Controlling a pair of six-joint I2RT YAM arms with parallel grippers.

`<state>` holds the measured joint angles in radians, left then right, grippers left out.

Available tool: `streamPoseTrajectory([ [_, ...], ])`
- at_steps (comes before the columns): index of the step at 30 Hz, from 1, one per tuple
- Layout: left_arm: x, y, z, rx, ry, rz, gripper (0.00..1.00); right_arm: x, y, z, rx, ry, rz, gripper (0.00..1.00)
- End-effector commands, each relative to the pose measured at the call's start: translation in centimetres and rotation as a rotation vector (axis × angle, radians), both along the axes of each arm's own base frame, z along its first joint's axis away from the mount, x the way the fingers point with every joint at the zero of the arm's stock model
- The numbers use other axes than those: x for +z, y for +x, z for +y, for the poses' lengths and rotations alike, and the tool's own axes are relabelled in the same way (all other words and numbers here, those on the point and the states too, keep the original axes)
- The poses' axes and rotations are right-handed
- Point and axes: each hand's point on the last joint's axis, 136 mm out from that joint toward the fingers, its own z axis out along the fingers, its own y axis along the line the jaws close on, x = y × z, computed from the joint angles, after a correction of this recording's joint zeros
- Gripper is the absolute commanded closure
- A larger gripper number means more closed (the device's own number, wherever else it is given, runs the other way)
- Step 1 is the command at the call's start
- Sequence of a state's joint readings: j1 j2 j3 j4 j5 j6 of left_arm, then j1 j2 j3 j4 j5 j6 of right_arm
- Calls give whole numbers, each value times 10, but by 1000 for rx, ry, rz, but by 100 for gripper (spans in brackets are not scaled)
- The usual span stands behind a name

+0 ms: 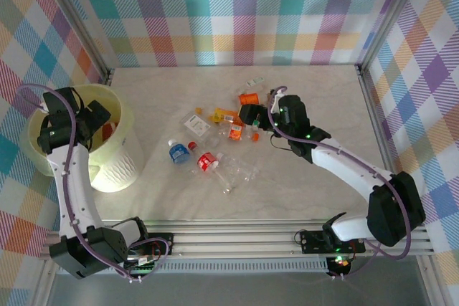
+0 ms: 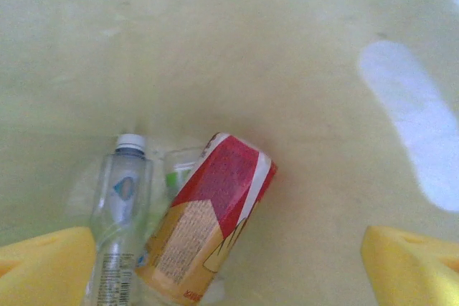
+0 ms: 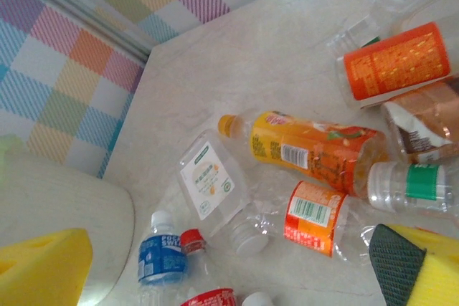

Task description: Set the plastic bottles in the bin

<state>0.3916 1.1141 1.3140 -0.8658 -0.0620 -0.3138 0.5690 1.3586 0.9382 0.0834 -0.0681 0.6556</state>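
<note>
Two grippers, jaws spread, empty: left gripper (image 2: 229, 269) over bin (image 1: 125, 170) containing clear bottle (image 2: 122, 213), red-labelled bottle (image 2: 215, 206); right gripper (image 3: 229, 266) above scattered plastic bottles (image 3: 315, 145).

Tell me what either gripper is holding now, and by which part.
Nothing. The left gripper hangs open over the bin, bottles lying loose below it; the right gripper is open above the pile.

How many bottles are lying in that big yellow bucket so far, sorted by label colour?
Inside the bin, seen from the left wrist:
red-and-orange-labelled bottle: 1
clear bottle with white cap and a bluish label: 1
green-labelled bottle, mostly hidden behind the other two: 1
Total: 3
</note>
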Motion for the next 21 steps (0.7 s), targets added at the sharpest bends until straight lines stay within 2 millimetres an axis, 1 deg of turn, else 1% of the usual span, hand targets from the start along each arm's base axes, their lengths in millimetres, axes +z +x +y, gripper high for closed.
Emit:
streamPoseTrajectory([
  [1,39,-1,-26,-125,-13,-137,2,3,-9,16,114,3,15,0],
  [6,71,0,-64,-301,-32,-264,0,-12,-23,24,181,14,79,0],
  [8,82,1,-80,-369,-41,-309,0,-23,-29,25,191,3,100,0],
  [10,94,2,-101,-459,-62,-362,0,-33,-37,26,222,-19,105,0],
  [11,98,3,-107,-487,-75,-382,0,-38,-41,27,245,-35,106,0],
  [12,104,3,-125,-562,-102,-409,0,-45,-46,27,270,-61,107,0],
  [14,112,4,-148,-652,-153,-453,0,-58,-57,28,316,-120,118,0],
  [17,115,5,-177,-751,-188,-475,0,-81,-75,27,381,-205,146,0],
  [21,111,8,-212,-863,-227,-488,0,-104,-93,26,442,-265,180,0],
])
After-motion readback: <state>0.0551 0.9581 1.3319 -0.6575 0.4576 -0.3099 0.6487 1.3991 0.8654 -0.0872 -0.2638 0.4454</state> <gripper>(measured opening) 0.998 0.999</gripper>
